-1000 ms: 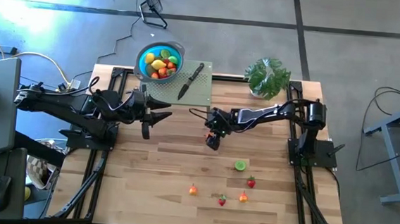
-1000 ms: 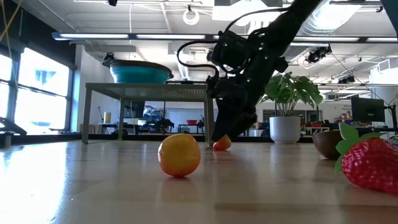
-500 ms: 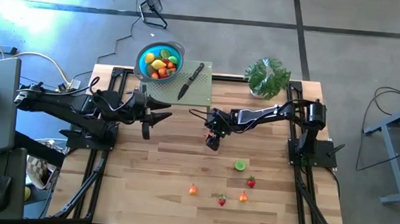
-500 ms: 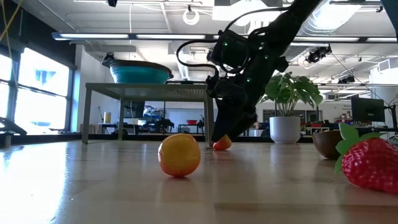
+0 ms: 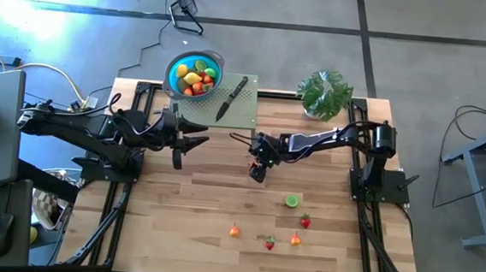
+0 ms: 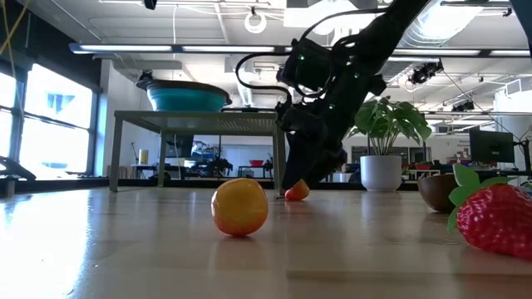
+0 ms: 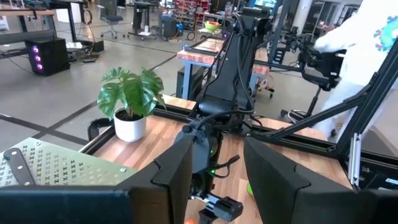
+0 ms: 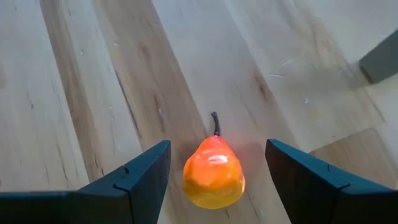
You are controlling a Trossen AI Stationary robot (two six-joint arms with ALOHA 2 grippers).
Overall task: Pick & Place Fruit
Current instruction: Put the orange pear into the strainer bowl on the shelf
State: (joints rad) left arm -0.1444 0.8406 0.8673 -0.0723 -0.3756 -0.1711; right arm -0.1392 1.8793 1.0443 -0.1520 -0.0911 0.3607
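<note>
Holding several fruit, blue bowl (image 5: pixel 194 73); right gripper (image 5: pixel 258 170) spread astride orange pear (image 8: pixel 213 173).

Grey concrete floor (image 5: pixel 421 45) around wooden table (image 5: pixel 178 209), dark seams crossing. Bright glare patch on floor far left. Tall windows (image 6: pixel 41 124) on left of low view. White ceiling with long strip lights (image 6: pixel 191 50). Monitor (image 6: pixel 490 145) at right. Workbenches, shelving beyond.
</note>
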